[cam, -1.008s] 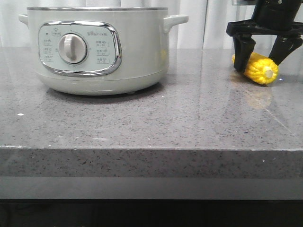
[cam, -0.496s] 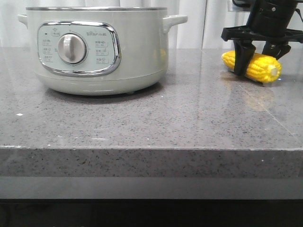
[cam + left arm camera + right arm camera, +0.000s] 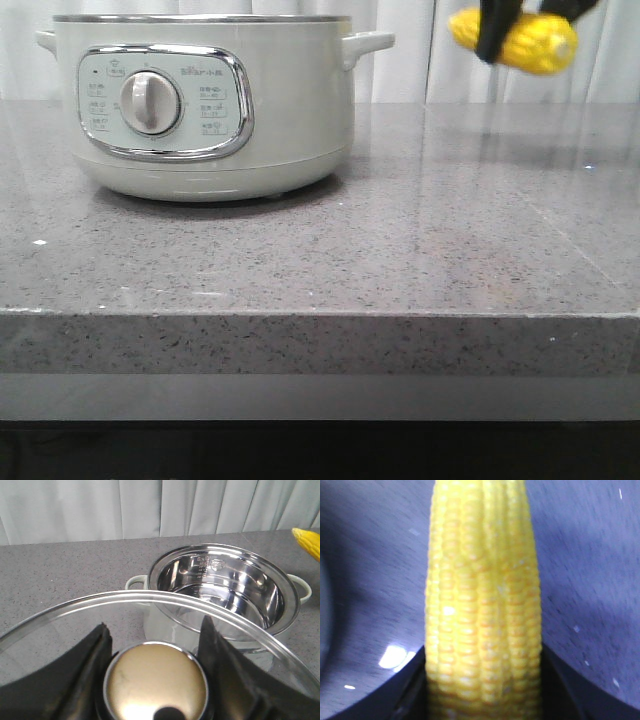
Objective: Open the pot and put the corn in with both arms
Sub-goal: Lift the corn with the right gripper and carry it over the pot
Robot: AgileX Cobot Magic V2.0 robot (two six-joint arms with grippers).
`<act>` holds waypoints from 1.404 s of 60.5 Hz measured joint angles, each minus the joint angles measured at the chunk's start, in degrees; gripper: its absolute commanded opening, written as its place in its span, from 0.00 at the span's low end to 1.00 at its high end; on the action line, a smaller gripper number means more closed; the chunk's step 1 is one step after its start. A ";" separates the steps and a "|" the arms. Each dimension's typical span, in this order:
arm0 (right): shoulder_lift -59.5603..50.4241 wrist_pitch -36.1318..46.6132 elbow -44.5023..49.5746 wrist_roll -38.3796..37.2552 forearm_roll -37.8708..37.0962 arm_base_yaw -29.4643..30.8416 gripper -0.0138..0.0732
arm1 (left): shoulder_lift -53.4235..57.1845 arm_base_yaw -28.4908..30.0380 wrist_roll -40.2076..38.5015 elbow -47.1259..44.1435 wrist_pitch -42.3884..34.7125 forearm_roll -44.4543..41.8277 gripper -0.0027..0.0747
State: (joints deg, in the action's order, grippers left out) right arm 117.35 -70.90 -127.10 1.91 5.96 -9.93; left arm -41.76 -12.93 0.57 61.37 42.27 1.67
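- Speckled grey stone counter (image 3: 400, 250) runs back to pale curtains.
- On it, left, sits the pot (image 3: 200, 110), uncovered.
- Left gripper (image 3: 155, 645) is clamped on the glass lid (image 3: 60, 625) knob.
- Right gripper (image 3: 520, 25) pinches the corn (image 3: 535, 42) aloft.

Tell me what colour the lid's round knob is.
Brushed gold round knob on the glass lid, clearest in left wrist view.

The pale grey-green pot (image 3: 205, 105) sits open on the grey stone counter, its steel bowl bare. The yellow corn (image 3: 515, 38) hangs in the air to its right, lying crosswise.
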 measured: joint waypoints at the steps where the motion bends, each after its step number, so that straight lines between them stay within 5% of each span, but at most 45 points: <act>1: 0.00 -0.14 -1.17 0.00 0.00 -0.39 0.56 | 0.00 0.00 0.00 0.00 0.00 0.00 0.37; 19: 0.00 -0.40 -12.00 0.00 0.04 -10.99 0.56 | 0.00 0.00 0.00 0.00 0.00 0.00 0.37; 45: 0.00 4.10 -12.81 0.00 0.50 -23.31 0.56 | 0.00 0.00 0.00 0.00 0.00 0.00 0.37; 85: 9.17 6.93 -12.70 0.00 0.50 -25.74 0.56 | 0.00 0.00 0.00 0.00 0.00 0.11 0.37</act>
State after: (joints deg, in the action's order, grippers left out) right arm 126.51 -63.97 -139.80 1.91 6.46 -35.67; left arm -41.76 -12.93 0.57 61.37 42.27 1.78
